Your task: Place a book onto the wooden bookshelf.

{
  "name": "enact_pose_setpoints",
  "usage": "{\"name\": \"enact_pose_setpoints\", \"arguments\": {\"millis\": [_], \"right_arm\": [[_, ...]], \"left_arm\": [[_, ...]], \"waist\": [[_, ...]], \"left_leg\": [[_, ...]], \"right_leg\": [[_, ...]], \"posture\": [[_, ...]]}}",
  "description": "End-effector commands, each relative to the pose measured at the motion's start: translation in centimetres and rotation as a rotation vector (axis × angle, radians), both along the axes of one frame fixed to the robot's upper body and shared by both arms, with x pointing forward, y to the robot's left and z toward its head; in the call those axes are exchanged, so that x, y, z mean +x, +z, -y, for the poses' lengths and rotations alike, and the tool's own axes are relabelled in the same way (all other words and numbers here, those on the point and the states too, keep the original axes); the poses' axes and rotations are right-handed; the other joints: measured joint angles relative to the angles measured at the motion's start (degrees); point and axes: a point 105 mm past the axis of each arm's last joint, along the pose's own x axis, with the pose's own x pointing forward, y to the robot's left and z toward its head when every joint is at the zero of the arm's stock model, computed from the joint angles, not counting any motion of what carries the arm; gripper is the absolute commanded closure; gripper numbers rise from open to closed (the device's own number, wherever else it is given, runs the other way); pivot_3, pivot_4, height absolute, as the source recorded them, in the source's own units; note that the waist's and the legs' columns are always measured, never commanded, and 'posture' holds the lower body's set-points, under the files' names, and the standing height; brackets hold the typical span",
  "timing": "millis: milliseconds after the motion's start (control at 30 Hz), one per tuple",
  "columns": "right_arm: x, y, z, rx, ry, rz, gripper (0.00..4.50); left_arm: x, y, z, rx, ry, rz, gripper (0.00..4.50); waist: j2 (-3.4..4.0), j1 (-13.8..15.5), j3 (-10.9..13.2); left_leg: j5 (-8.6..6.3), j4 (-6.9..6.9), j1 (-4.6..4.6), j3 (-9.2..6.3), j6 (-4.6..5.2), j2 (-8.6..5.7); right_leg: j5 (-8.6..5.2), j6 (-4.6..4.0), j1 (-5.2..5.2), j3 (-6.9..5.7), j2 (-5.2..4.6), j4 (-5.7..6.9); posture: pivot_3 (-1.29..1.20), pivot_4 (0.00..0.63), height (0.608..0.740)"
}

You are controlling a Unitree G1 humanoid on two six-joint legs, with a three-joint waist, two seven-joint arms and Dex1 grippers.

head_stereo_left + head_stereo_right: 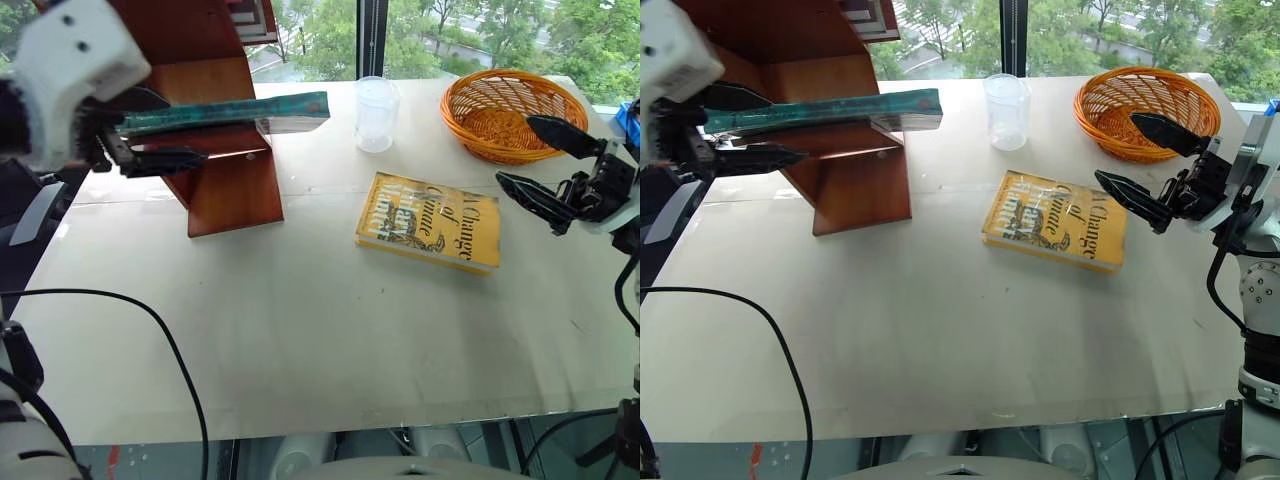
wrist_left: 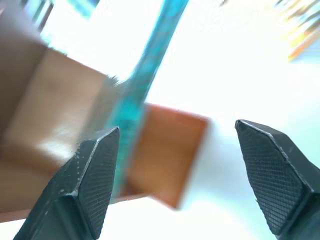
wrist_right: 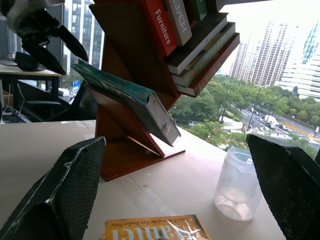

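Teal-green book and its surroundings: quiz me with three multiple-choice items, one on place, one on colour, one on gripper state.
1. Where does the thin teal-green hardcover book lie?
A. in the basket
B. on a slanted board of the reddish-brown wooden bookshelf
C. flat on the table

2. What colour is the book lying flat on the white table?
A. yellow
B. red
C. black

3. How does the right gripper stand?
A. shut on the clear plastic cup
B. shut on nothing
C. open, holding nothing

Answers: 1 B, it rests on the shelf board; 2 A, yellow cover with black lettering; 3 C, its fingers stand apart above the table.
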Motion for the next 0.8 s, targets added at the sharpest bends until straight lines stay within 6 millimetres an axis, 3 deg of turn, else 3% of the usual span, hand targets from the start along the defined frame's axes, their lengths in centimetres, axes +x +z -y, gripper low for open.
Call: {"name": "enact_pose_setpoints", "arguments": {"millis": [33, 100, 200, 267, 567, 700, 800], "right_arm": [[-0.6, 1.9, 0.0, 0.010, 0.018, 0.062, 0.00], [-0.6, 2.1, 0.0, 0.013, 0.019, 0.064, 0.00], [-1.2, 2.3, 0.0, 0.020, 0.020, 0.069, 0.00], [-1.7, 2.5, -0.1, 0.028, 0.022, 0.072, 0.00], [-4.1, 1.8, -0.1, 0.015, -0.011, 0.028, 0.00], [-4.3, -0.1, 1.1, -0.046, -0.106, -0.044, 0.00], [-4.4, -2.5, 3.4, -0.115, -0.230, -0.138, 0.00]], "left_arm": [[-4.6, -0.9, 3.1, -0.217, -0.303, -0.121, 0.63], [-4.8, -3.1, 4.2, -0.301, -0.408, -0.183, 0.63], [-4.8, -8.9, 6.0, -0.340, -0.391, -0.303, 0.63], [-4.1, -11.2, 7.0, -0.423, -0.346, -0.298, 0.63], [4.7, -15.0, 9.8, -0.688, -0.108, -0.012, 0.63], [5.9, -16.7, 10.3, -0.641, -0.129, 0.005, 0.63], [5.8, -18.0, 8.6, -0.571, -0.161, -0.004, 0.63]], "waist": [[0.07, 0.03, -0.04], [0.16, 0.31, -0.10], [0.14, 0.42, -0.09], [-0.03, 0.43, 0.00], [0.13, 3.53, -0.14], [0.13, 3.66, -0.14], [0.14, 3.40, -0.14]], "left_leg": [[0.00, 0.00, 0.01, 0.01, 0.00, 0.00], [0.00, 0.06, 0.11, -0.01, 0.00, 0.00], [0.00, 0.05, 0.44, -0.06, -0.01, 0.03], [0.00, 0.06, 0.59, -0.03, -0.02, 0.04], [-0.02, -0.03, 0.96, 0.01, -0.02, 0.05], [-0.02, -0.02, 0.89, 0.07, -0.01, 0.04], [-0.02, -0.08, 0.90, 0.06, -0.01, 0.05]], "right_leg": [[0.00, 0.00, 0.02, 0.01, -0.01, 0.00], [0.00, 0.00, 0.17, -0.03, -0.03, 0.01], [0.04, -0.06, 0.52, -0.07, -0.10, -0.04], [0.05, -0.08, 0.65, -0.03, -0.24, -0.02], [0.13, -0.19, 1.08, 0.01, -0.30, -0.19], [0.13, -0.18, 1.03, 0.07, -0.31, -0.22], [0.13, -0.18, 0.99, 0.05, -0.30, -0.25]], "posture": [[0.00, 0.150, 0.740], [0.00, 0.150, 0.740], [0.00, 0.150, 0.740], [0.00, 0.150, 0.740], [0.00, 0.150, 0.740], [0.00, 0.150, 0.740], [0.00, 0.150, 0.740]]}}
